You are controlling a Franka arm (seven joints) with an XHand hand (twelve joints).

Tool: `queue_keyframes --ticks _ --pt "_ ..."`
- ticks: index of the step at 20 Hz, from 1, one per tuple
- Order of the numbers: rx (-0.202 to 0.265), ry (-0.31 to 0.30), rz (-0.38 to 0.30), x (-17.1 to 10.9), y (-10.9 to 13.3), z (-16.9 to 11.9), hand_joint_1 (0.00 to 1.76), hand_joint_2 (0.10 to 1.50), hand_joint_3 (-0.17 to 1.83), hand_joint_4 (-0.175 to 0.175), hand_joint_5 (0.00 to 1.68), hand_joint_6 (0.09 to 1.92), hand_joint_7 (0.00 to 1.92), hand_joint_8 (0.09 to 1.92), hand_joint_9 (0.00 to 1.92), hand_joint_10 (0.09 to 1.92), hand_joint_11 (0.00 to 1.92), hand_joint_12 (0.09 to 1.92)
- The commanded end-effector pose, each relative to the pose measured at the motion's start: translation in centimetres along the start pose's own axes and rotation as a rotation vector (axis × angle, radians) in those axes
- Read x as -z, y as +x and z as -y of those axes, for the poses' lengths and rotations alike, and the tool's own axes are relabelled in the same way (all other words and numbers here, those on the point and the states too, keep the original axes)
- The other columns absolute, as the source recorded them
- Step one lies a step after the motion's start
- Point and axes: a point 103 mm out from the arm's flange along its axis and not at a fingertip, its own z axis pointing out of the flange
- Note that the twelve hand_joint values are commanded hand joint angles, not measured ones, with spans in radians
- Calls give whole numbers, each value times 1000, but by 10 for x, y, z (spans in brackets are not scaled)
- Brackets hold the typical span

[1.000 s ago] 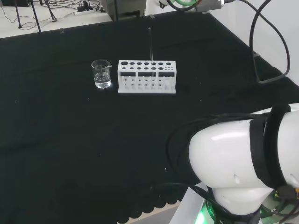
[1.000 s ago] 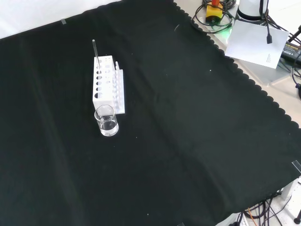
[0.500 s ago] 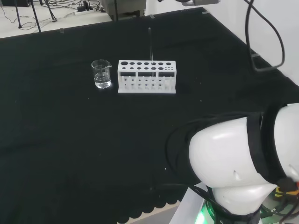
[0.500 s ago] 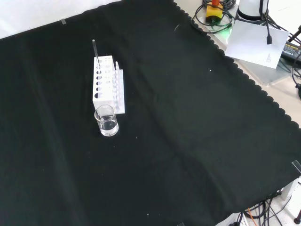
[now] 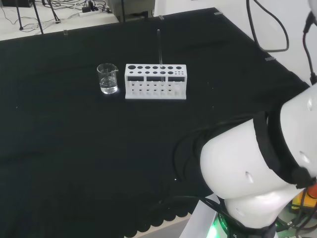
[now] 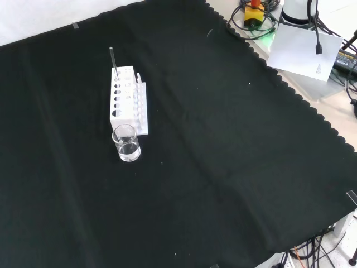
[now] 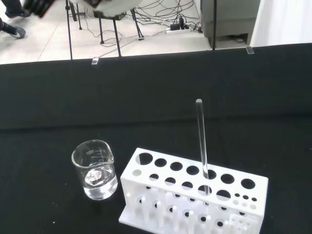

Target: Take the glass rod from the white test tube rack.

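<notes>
A white test tube rack (image 5: pixel 155 82) stands on the black cloth, its top pierced with several round holes. A clear glass rod (image 5: pixel 159 47) stands upright in one hole, rising well above the rack. From the front, the rack (image 6: pixel 125 100) runs lengthwise and the rod (image 6: pixel 112 58) stands at its far end. In the wrist view the rack (image 7: pixel 195 195) and rod (image 7: pixel 201 141) lie ahead, some way off. A blurred white part of the hand (image 7: pixel 112 6) sits at that picture's edge, far from the rod and touching nothing.
A small clear beaker (image 5: pixel 107 78) with a little liquid stands just left of the rack in the head view, and nearer than the rack (image 6: pixel 126 143) in the front view. The arm's white links (image 5: pixel 247 168) take up the head view's lower right. The cloth's scalloped edge (image 6: pixel 290 89) runs at the front view's right.
The arm's white links have turned and shifted in the head view, and the cables at the top right have swung. Rack, rod and beaker stand as before.
</notes>
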Motion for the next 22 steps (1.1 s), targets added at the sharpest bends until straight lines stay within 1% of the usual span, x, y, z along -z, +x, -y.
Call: queue_keyframes --ticks 1,6,9,12,19,22 --pt "26 -18 -16 -24 -32 -54 743 757 763 -137 115 87 1 810 100 891 0 1283" --pt "39 24 -25 -49 -46 -79 720 768 749 -138 125 87 12 841 120 900 0 1306" --pt "44 35 -25 -64 -51 -92 715 775 735 -140 130 87 21 854 138 906 0 1324" --pt "48 52 -15 -76 -53 -103 711 779 729 -142 134 87 34 864 149 911 0 1331" --pt "65 81 -40 -96 -52 -130 704 789 715 -145 147 87 72 883 184 920 0 1348" --pt "73 93 -46 -106 -51 -135 700 796 704 -147 155 87 93 892 220 924 0 1364"
